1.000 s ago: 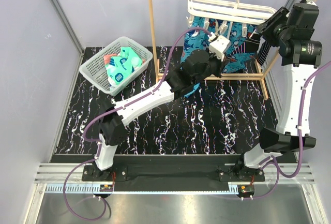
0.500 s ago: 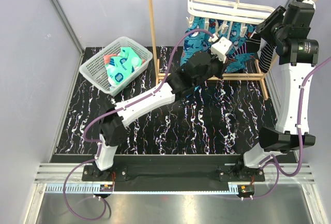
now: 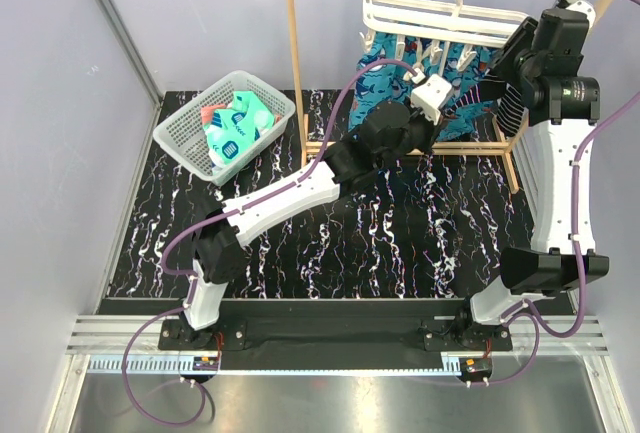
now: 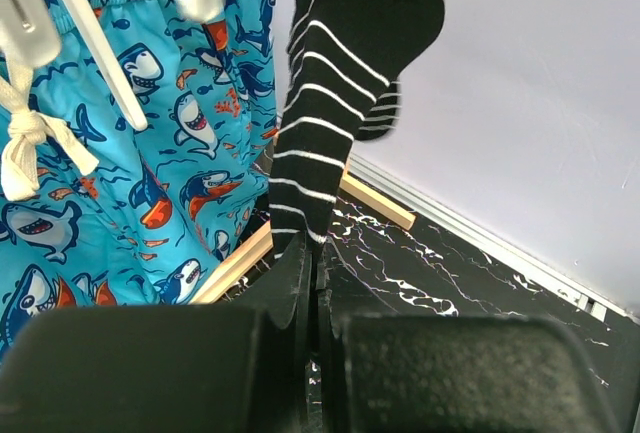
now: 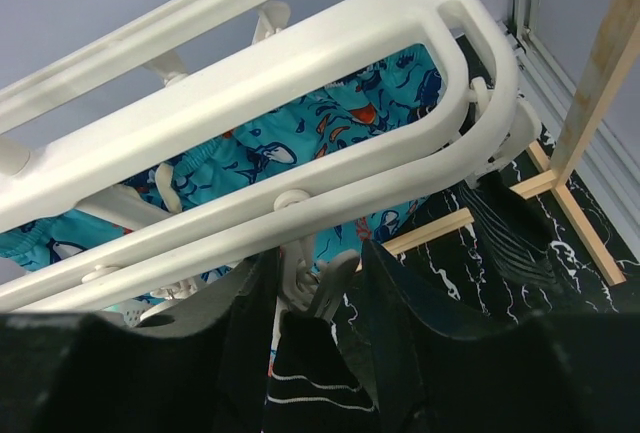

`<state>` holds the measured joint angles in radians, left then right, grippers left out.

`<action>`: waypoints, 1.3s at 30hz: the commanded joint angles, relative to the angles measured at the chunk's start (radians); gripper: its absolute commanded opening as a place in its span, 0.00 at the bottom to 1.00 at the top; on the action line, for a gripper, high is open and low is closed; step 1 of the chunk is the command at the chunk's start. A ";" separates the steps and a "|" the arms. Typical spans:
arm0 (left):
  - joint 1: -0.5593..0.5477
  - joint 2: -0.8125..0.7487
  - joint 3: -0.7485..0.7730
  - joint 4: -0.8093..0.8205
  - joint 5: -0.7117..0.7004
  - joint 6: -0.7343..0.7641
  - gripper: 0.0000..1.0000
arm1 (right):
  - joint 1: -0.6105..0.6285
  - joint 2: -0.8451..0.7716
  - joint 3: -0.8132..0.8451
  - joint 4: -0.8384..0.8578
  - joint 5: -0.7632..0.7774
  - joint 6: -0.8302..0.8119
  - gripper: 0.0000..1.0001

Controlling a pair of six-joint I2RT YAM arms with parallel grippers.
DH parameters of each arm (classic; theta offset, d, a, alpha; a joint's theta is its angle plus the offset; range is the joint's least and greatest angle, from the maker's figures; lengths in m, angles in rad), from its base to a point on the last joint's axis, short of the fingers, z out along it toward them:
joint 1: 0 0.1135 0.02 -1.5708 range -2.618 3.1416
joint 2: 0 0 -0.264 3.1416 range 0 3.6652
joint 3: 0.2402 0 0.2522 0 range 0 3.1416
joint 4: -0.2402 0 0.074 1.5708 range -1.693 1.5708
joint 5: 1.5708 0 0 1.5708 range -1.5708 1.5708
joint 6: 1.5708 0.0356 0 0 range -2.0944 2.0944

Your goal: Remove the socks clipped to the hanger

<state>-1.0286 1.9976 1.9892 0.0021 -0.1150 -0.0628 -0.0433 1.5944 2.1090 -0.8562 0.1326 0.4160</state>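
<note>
Left gripper (image 4: pixel 308 265): pressing shut, striped sock (image 4: pixel 330 83) hanging at its 12 o'clock; right gripper (image 5: pixel 318 288): half-wide, bracketing a clip (image 5: pixel 332 278) under the hanger (image 5: pixel 300 53); grip cannot tell.

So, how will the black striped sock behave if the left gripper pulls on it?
The striped sock is drawn taut but bends at the heel, so it is probably floppy and light. Its lower end seems pinched in the left gripper, so it may stretch before its clip lets go.
</note>
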 commanded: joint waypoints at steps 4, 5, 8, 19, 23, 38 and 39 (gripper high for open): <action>-0.010 -0.020 0.017 0.075 -0.032 0.023 0.00 | 0.026 -0.036 -0.007 0.085 0.055 -0.062 0.47; -0.011 -0.020 0.017 0.075 -0.031 0.023 0.00 | 0.032 -0.034 -0.012 0.097 0.055 -0.069 0.46; -0.011 -0.019 0.020 0.072 -0.032 0.026 0.00 | 0.039 -0.047 -0.035 0.126 0.048 -0.075 0.47; -0.014 -0.013 0.022 0.067 -0.143 0.148 0.00 | 0.037 -0.077 0.005 0.033 0.050 -0.037 0.59; -0.027 0.009 0.048 0.079 -0.189 0.241 0.00 | 0.037 -0.090 0.034 -0.015 0.032 -0.028 0.63; -0.105 0.067 0.062 0.194 -0.333 0.501 0.00 | 0.023 0.009 0.209 -0.162 0.007 -0.039 0.54; -0.108 0.072 0.062 0.200 -0.337 0.508 0.00 | 0.019 0.012 0.212 -0.164 0.001 -0.037 0.53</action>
<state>-1.1347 2.0693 2.0109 0.1001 -0.4011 0.3935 -0.0158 1.5871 2.2906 -0.9958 0.1581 0.3862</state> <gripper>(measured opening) 0.013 0.538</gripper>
